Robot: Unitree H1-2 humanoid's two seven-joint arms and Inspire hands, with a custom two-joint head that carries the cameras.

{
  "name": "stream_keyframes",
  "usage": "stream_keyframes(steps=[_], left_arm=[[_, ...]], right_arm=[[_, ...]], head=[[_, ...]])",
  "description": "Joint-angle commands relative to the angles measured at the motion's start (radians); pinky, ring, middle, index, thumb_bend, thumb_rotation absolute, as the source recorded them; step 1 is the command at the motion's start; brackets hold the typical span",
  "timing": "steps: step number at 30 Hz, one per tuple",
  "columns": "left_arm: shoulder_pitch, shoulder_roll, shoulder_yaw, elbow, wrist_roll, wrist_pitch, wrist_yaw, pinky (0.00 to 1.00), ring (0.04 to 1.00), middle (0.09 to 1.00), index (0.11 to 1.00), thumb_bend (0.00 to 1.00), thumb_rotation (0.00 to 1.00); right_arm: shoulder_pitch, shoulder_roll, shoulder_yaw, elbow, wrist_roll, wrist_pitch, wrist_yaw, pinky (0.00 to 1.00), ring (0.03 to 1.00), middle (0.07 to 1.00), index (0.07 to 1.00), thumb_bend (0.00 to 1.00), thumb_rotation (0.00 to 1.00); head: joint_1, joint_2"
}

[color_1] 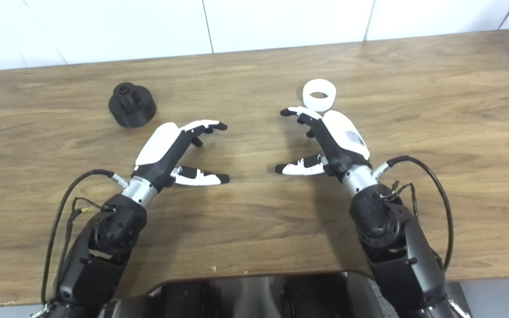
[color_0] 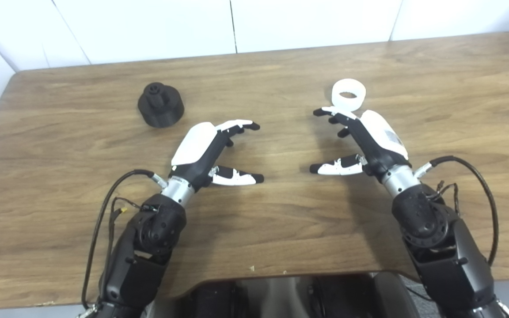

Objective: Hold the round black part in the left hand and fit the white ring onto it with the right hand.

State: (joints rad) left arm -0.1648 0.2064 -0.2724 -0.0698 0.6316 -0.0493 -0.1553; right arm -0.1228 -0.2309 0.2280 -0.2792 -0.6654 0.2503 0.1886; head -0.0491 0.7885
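On the wooden table (color_0: 281,221), the round black plastic part (color_0: 161,105) sits far left, untouched. The left hand (color_0: 208,148) is spread and empty. The right hand (color_0: 365,141), also spread and empty, partly hides the white plastic ring (color_0: 348,94); its grey label is unreadable.

Two humanoid arms with fingered hands.
Left hand (color_0: 206,148) and right hand (color_0: 365,139): white back shells, black palms, black-tipped fingers; silver wrist collars, black forearms, looping black cables.
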Motion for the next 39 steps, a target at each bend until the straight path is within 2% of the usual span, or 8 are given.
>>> stream_keyframes(steps=[1,19,25,26,30,33,39], left_arm=[[-0.038,0.003,0.007,-0.013,0.005,-0.012,0.025,0.65,0.807,0.836,0.775,0.86,0.27],[-0.032,-0.001,0.01,-0.005,0.003,-0.025,0.039,0.64,0.804,0.832,0.771,0.86,0.27],[-0.036,-0.015,-0.008,0.017,0.025,-0.044,0.074,0.63,0.789,0.821,0.762,0.86,0.27],[-0.036,-0.019,-0.012,0.02,0.029,-0.042,0.077,0.63,0.792,0.822,0.764,0.86,0.28],[-0.038,-0.041,-0.026,0.038,0.045,-0.038,0.092,0.64,0.797,0.825,0.767,0.86,0.3],[-0.042,-0.052,-0.04,0.054,0.062,-0.04,0.106,0.63,0.795,0.827,0.772,0.86,0.29],[-0.047,-0.055,-0.052,0.06,0.081,-0.031,0.12,0.61,0.8,0.83,0.775,0.86,0.3]], right_arm=[[-0.037,-0.006,-0.005,-0.04,0.001,-0.034,-0.013,0.69,0.83,0.88,0.824,0.75,0.18],[-0.038,-0.004,-0.003,-0.031,0.005,-0.04,-0.016,0.7,0.829,0.877,0.823,0.76,0.19],[-0.03,-0.025,-0.014,-0.033,0.023,-0.051,-0.012,0.69,0.829,0.882,0.824,0.75,0.18],[-0.028,-0.03,-0.018,-0.032,0.027,-0.054,-0.013,0.68,0.829,0.881,0.823,0.75,0.17],[-0.017,-0.052,-0.035,-0.024,0.051,-0.08,-0.023,0.67,0.828,0.881,0.82,0.76,0.15],[-0.009,-0.067,-0.049,-0.009,0.073,-0.109,-0.031,0.66,0.827,0.88,0.821,0.76,0.13],[-0.004,-0.072,-0.066,0.006,0.099,-0.131,-0.039,0.66,0.832,0.879,0.823,0.77,0.1]], head=[[0.0,0.001],[0.021,-0.009],[0.131,-0.036],[0.177,-0.046],[0.262,-0.068],[0.288,-0.079],[0.286,-0.084]])
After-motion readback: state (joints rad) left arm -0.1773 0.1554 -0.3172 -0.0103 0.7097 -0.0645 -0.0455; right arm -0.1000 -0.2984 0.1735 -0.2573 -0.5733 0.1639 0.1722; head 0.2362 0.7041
